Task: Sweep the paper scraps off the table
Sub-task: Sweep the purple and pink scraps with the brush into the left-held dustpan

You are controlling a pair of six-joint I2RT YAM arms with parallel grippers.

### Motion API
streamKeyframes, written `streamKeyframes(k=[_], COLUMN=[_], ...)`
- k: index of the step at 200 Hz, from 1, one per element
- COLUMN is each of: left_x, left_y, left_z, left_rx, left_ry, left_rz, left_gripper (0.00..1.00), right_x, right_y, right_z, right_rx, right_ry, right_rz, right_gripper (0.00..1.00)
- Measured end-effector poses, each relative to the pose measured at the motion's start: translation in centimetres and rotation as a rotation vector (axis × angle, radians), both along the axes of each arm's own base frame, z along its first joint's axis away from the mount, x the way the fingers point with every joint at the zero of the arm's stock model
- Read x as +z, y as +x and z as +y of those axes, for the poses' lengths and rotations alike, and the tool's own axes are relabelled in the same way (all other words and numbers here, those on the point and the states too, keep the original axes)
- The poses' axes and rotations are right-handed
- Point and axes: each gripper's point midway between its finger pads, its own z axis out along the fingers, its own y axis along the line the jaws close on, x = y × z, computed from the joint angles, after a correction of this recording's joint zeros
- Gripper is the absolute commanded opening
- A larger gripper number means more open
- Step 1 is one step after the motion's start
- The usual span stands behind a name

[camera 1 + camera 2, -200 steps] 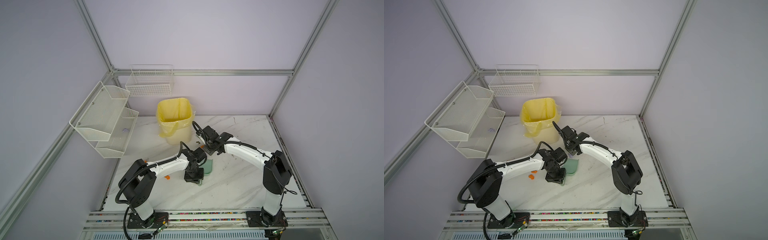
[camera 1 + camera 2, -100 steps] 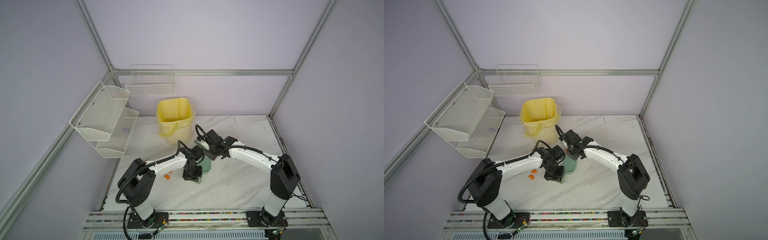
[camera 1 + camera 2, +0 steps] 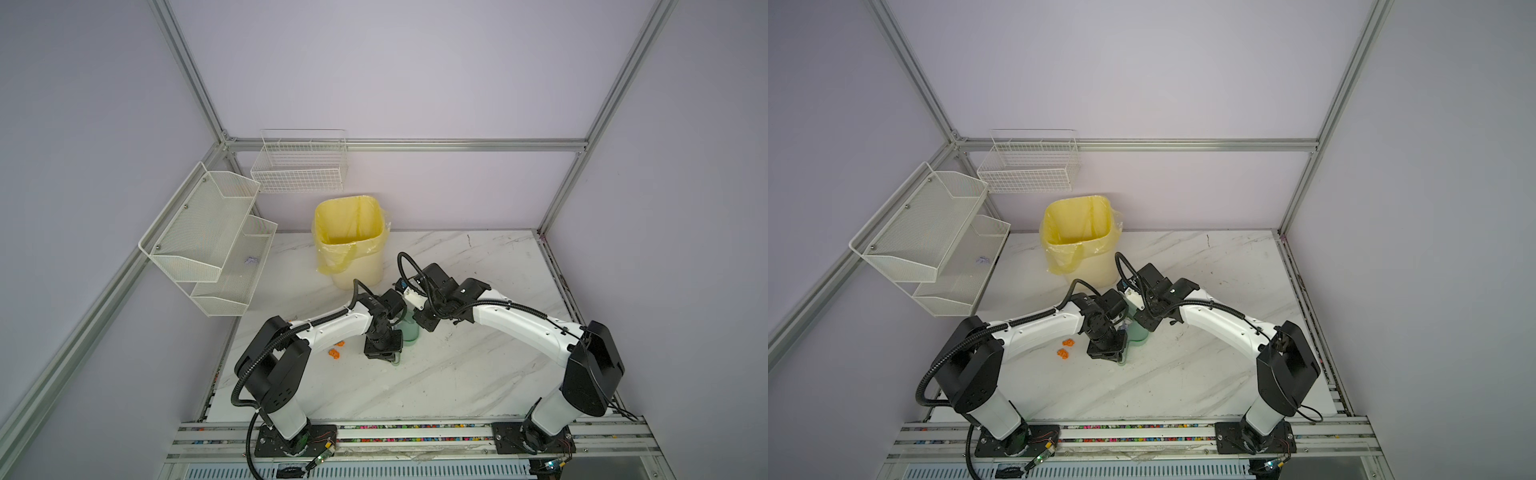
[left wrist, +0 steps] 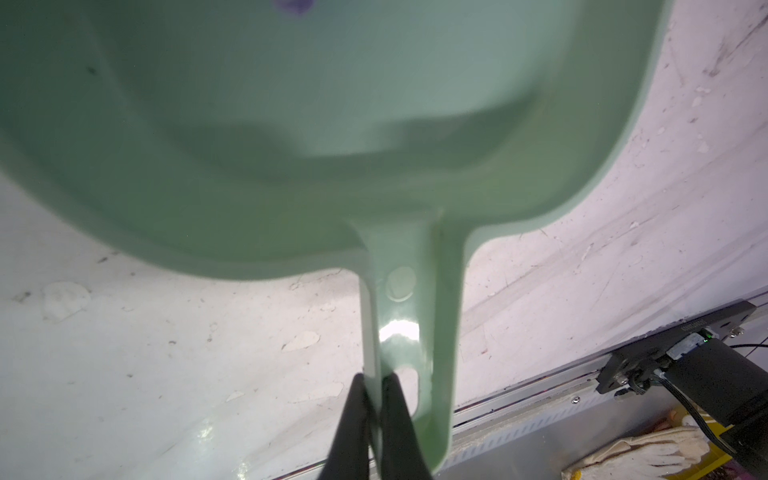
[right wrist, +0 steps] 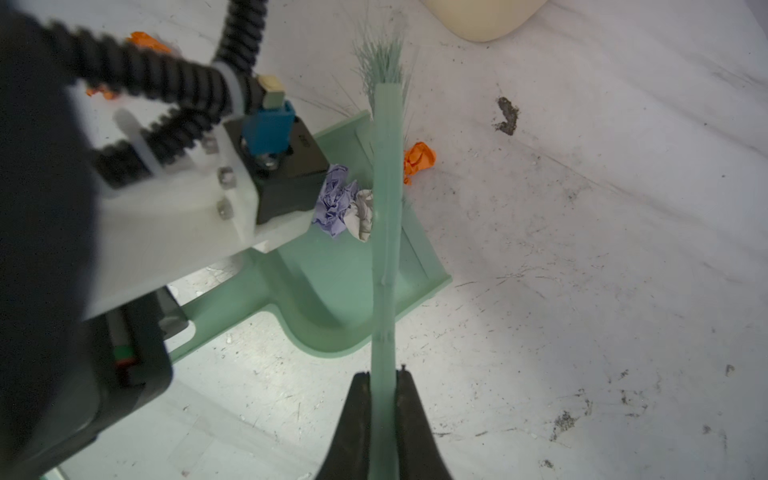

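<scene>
While the left hand (image 4: 374, 384) is clamped on the green dustpan's (image 5: 345, 274) handle, the right hand (image 5: 384, 378) is clamped on the green brush (image 5: 386, 174), which crosses over the dustpan. Some paper scraps (image 5: 334, 199), lilac and whitish, sit inside the dustpan against the brush. One orange scrap (image 5: 419, 160) lies on the tabletop (image 5: 582, 249) just beside the dustpan. Two more orange scraps (image 3: 334, 353) lie near the dustpan, on the left arm's side. The yellow-lined bin (image 3: 361, 270) stands near the dustpan.

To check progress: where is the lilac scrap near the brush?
In the right wrist view the lilac scrap lies inside the green dustpan, touching a whitish scrap.
</scene>
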Motion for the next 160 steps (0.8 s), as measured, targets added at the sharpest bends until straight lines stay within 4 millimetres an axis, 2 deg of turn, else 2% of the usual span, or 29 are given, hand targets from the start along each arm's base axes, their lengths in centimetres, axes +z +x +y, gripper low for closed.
streamKeyframes(k=[25,68,109,135,160], left_x=[0.0,0.0,0.2,0.2,0.2], left_y=[0.1,0.2,0.9,1.2,1.4], left_z=[0.1,0.1,-0.3,0.1,0.1], left_rx=[0.002,0.004,0.024,0.043,0.048], left_ry=[0.0,0.0,-0.051,-0.064,-0.071], left_rz=[0.0,-0.001,-0.005,-0.007,-0.008], left_gripper=[0.0,0.0,0.0,0.0,0.0], right_x=[0.8,2.3,4.3,4.9,4.9], right_y=[-1.1,-1.0,1.5,3.1,5.2], right_z=[0.2,-0.2,-1.3,-2.3,-2.1], right_rx=[-0.012,-0.093,-0.218,-0.281,-0.33], right_ry=[0.036,0.061,0.082,0.085,0.111], right_rz=[0.054,0.078,0.015,-0.014,-0.037], right_gripper=[0.0,0.0,0.0,0.0,0.0])
